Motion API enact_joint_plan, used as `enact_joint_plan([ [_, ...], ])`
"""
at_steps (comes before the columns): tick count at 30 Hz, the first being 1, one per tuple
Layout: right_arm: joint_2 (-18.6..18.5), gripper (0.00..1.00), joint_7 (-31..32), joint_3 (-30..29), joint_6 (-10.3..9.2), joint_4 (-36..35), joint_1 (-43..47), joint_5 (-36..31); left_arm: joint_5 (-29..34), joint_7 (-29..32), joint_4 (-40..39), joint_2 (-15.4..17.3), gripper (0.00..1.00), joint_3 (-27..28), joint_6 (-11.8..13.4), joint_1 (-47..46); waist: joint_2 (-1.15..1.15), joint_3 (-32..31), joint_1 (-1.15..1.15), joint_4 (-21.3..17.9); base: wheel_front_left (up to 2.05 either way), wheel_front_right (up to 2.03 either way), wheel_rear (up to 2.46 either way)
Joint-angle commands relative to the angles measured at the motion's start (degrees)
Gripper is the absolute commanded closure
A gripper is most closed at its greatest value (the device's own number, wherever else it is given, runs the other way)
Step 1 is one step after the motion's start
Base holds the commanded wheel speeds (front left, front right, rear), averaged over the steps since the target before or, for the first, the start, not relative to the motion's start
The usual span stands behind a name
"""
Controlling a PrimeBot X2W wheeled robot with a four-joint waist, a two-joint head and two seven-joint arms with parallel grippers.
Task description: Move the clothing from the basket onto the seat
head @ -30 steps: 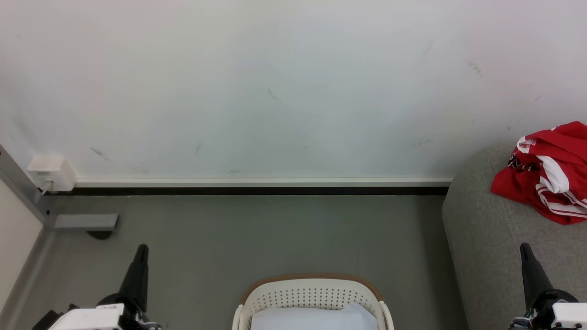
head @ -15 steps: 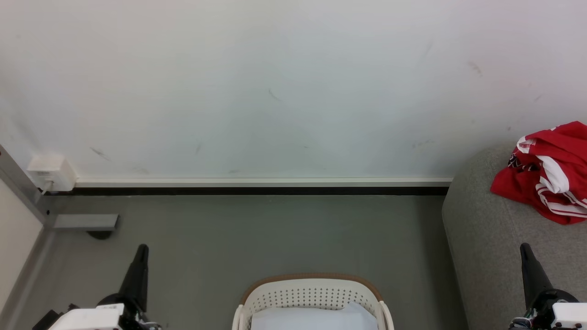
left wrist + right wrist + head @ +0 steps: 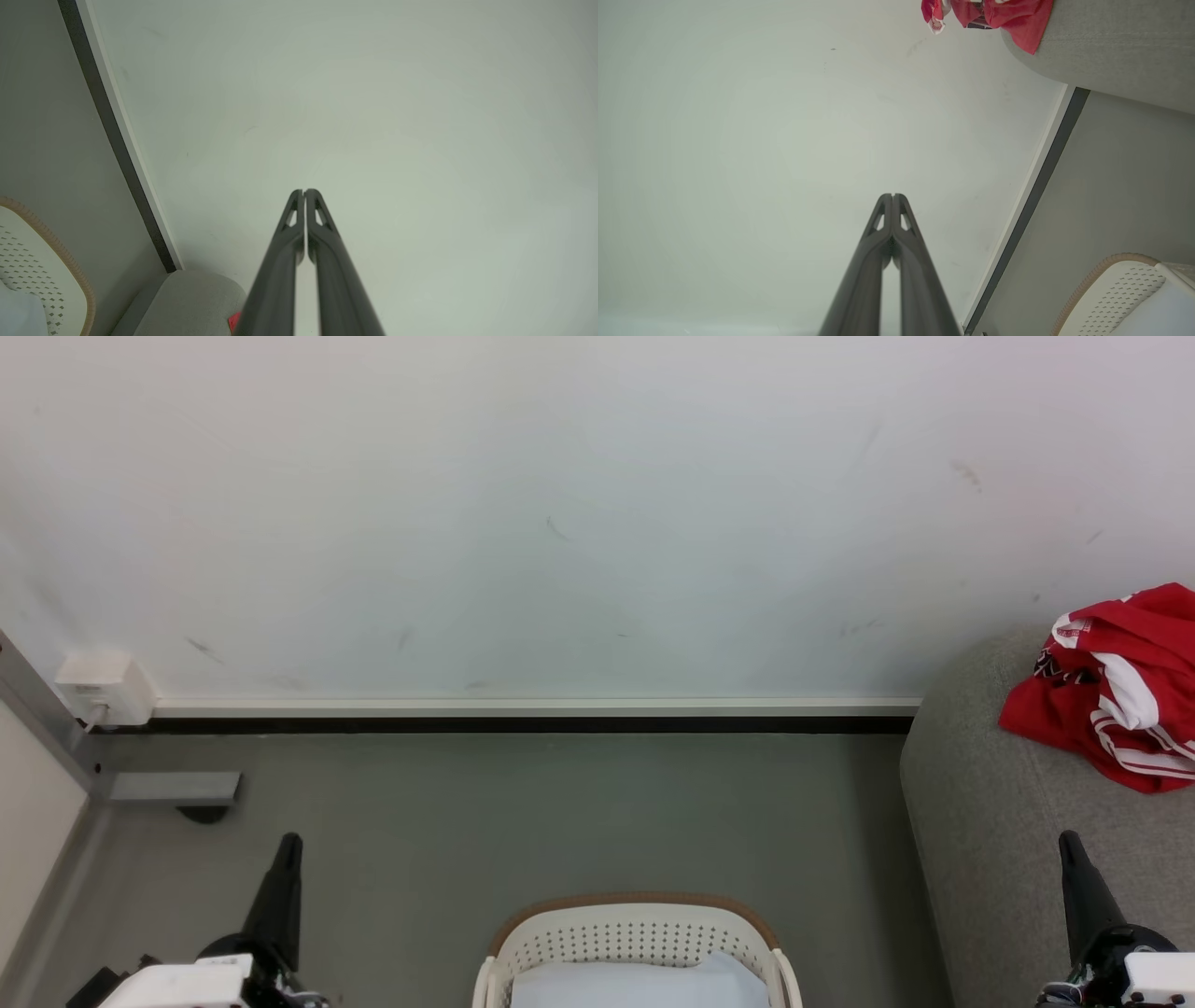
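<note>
While I look down from my head, my left jaws sit at the lower left and my right jaws at the lower right, each shut into one dark spike over nothing, empty. Between them, at the bottom edge, stands the basket on the grey floor, with a pale thing inside that I cannot make out. To my right the seat rises from the floor, and the clothing lies crumpled on top of it, near the wall and well apart from the basket. A skirting runs along the foot of the wall, and a small wall box sits at its left end. From my left wrist, the two fingers meet at their tips and point at the bare wall; the basket's rim shows at the lower left, the seat's rounded end just beside the fingers, and a scrap of red pokes out by them. From my right wrist, the fingers are pressed together too; the clothing hangs over the seat's edge at the top, and the basket sits at the lower right.
</note>
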Motion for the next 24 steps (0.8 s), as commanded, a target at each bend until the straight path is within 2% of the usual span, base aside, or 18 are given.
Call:
enact_joint_plan([
  [1, -0.4, 1.0, 0.17, -0.22, -0.12, 0.16, -0.75, 0.07, -0.75, 0.23, -0.13, 0.12, 1.0, 0.15, -0.4, -0.44, 0.0, 0.0, 0.0, 0.0, 0.0, 0.0, 0.0],
  [24, -0.4, 1.0, 0.17, -0.21, -0.12, 0.16, -0.75, 0.08, -0.76, 0.22, -0.13, 0.12, 1.0, 0.14, -0.4, -0.44, 0.0, 0.0, 0.0, 0.0, 0.0, 0.0, 0.0],
])
